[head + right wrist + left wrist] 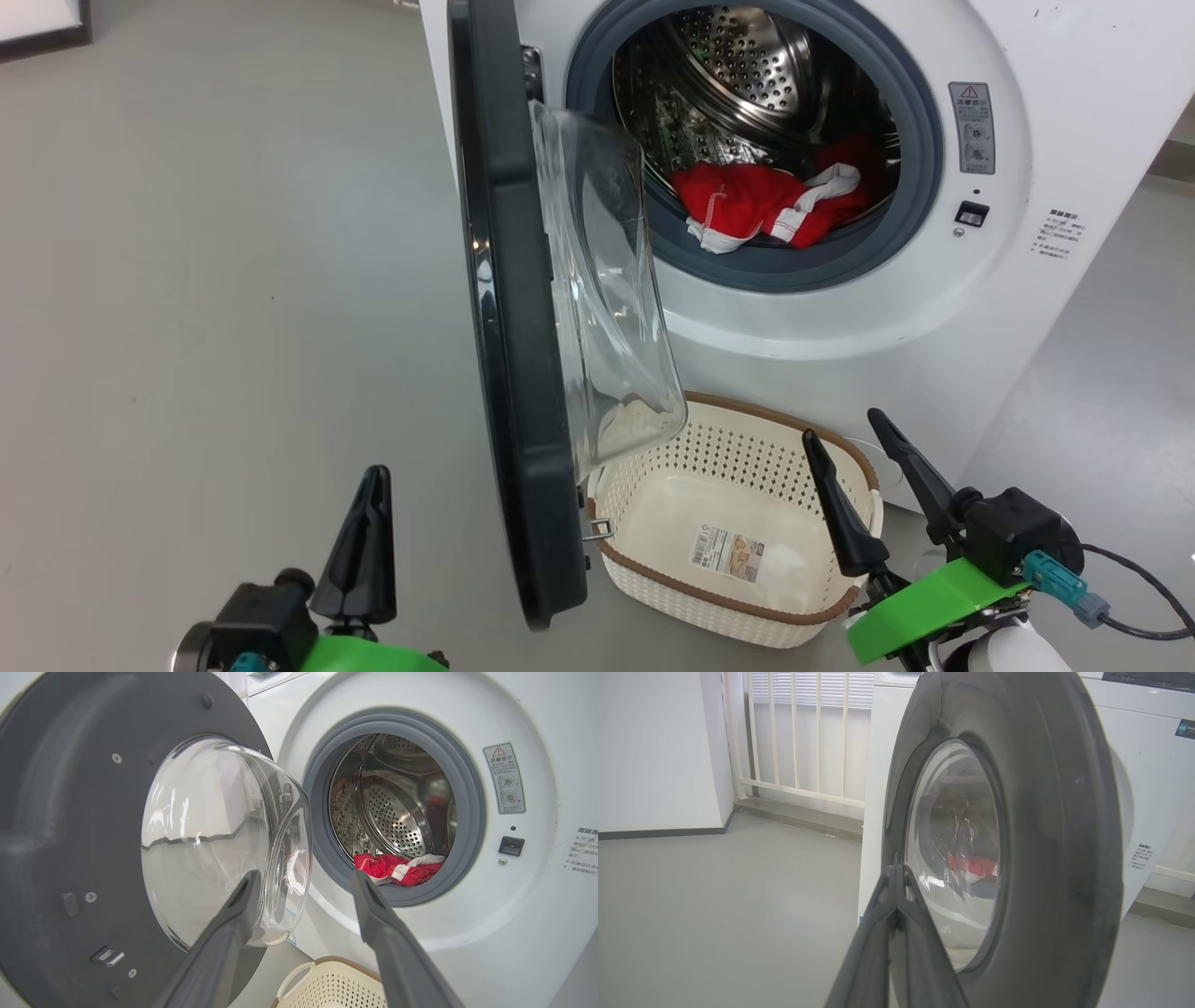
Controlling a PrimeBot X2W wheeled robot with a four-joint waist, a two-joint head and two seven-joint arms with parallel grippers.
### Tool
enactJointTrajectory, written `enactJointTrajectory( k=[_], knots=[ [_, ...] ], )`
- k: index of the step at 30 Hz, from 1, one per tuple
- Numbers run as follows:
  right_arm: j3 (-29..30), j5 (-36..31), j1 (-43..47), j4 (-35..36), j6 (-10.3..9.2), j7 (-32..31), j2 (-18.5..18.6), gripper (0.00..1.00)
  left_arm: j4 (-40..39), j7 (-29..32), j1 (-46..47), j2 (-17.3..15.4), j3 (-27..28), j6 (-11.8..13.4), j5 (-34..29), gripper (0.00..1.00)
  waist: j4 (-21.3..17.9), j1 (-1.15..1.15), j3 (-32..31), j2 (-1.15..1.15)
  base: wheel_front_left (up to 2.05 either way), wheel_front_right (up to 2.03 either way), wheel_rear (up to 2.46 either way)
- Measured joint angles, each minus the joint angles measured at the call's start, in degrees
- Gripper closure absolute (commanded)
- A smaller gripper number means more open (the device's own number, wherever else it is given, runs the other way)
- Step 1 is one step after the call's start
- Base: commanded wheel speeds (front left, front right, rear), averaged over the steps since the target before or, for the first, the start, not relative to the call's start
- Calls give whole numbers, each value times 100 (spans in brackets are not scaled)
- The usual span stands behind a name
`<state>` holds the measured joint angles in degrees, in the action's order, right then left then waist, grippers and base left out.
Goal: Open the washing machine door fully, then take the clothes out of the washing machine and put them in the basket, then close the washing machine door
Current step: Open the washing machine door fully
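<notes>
— Showing what, head view?
— Washing machine door (509, 373) open; clothes (747, 201) in the drum (747, 65); basket (738, 439) below; warning-triangle label (971, 126), print unreadable.
— Wrist views?
— Left: left gripper (896, 870) closed, empty, near the door. Right: right gripper (304, 876) spread wide, empty.

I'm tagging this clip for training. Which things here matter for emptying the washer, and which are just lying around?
Part of the job:
washing machine
washing machine door
clothes
basket

Just around:
white railing
white wall with dark skirting
black cable
</notes>
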<state>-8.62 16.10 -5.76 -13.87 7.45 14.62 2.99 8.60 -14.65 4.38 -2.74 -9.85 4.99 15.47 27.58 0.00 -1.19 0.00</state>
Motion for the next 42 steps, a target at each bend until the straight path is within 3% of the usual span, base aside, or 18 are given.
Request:
enactJointTrajectory(
  k=[15,23,34,42],
  knots=[
    [-22,134,114,71,0,0,-2,0,-1202,152,395,-33,27,-108,66,100,-87,0,-86,0,0,0,0],
    [-13,154,113,131,0,1,-2,0,-2033,405,801,-27,-233,-108,160,100,-137,0,-19,0,0,0,0],
    [-2,154,96,129,0,1,-2,0,-2392,959,1204,-3,-1346,-208,389,100,-223,0,127,0,0,0,0],
    [2,154,85,127,0,1,-2,0,-1831,1578,1198,-3,-1982,-210,619,100,-253,0,223,0,0,0,0]
  ],
)
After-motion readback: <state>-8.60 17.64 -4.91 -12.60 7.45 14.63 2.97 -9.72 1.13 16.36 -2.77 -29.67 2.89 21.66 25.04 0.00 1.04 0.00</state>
